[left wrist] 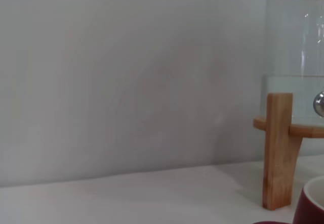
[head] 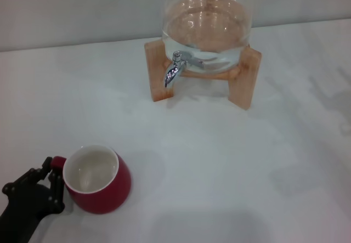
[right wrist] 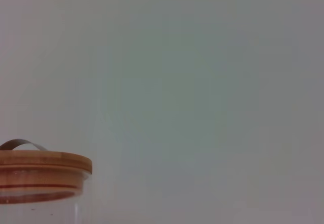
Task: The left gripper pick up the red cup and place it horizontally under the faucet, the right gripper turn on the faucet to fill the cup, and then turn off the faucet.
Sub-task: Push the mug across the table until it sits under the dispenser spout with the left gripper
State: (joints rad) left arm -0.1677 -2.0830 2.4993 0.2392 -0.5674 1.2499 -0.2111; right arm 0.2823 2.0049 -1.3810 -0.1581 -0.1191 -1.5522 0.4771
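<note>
Head view: left gripper [head: 53,178] grasping red cup [head: 97,179] handle; right wrist: jar lid [right wrist: 43,176] only.

Soft even light, faint shadows, slight blur

A bare test setup, likely a lab: a plain white table [head: 230,160] against a blank pale wall [left wrist: 126,72], staged with one glass drink dispenser [head: 205,29].
</note>
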